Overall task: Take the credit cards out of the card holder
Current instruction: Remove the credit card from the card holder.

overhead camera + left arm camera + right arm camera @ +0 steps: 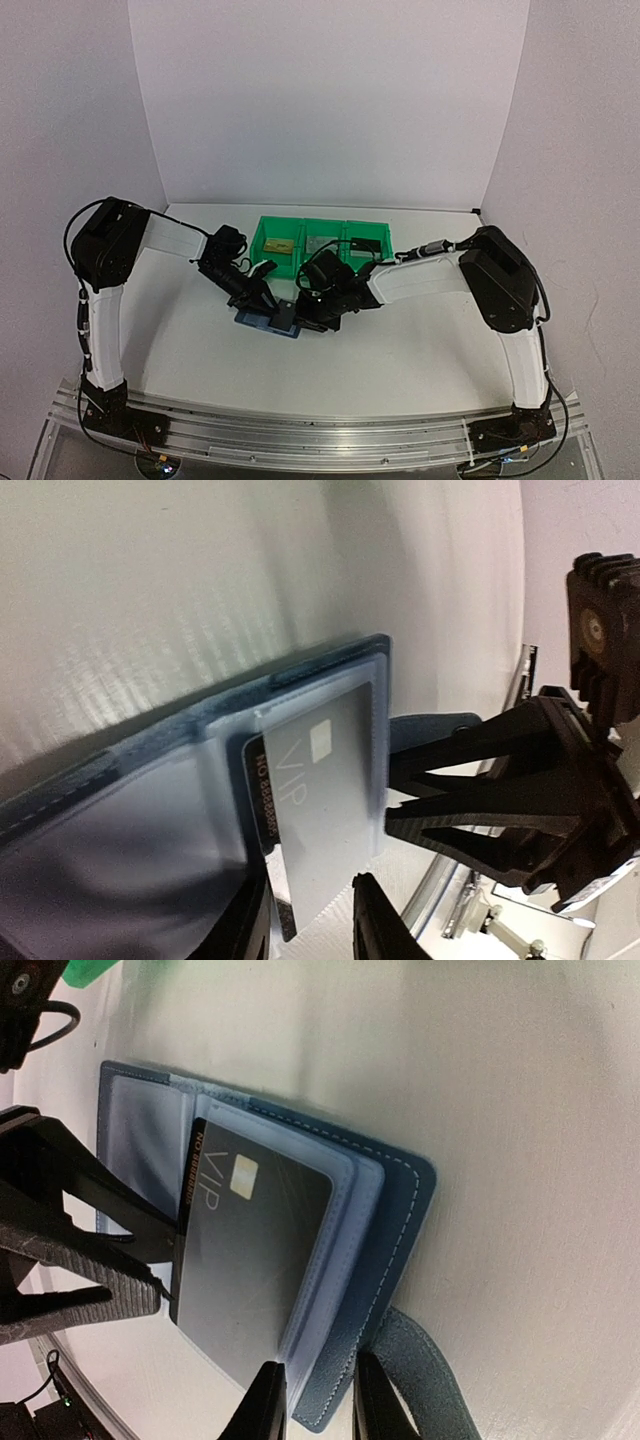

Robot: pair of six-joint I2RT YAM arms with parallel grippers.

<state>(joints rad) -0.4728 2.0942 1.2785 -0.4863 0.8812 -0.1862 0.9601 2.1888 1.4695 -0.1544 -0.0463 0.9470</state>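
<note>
Card holder [262,321] lies open on the white table [420,340], between the two grippers and just in front of the green bins [320,225]. Its pale blue inside faces up [400,1220] [150,740]. A silver-grey VIP card [255,1260] [320,780] sits in one clear sleeve [352,1175], and its dark-edged end sticks out past the sleeve's mouth.

That free end lies between the tips of the left gripper [310,912] [168,1270] [262,295]. The right wrist view shows both fingers at the card's edge, but the jaws are not yet clenched on the card.

On the opposite side, the right gripper [320,1402] [390,802] [305,312] has the holder's stitched outer edge and sleeve ends between its still open fingers. The closing tab [420,1370] [430,725] lies loose on the table just beside them.

Behind, each of the three bin compartments holds one card. A gold card [281,245] is in the left, a grey card [320,243] in the middle and a black card [365,243] in the right.
</note>
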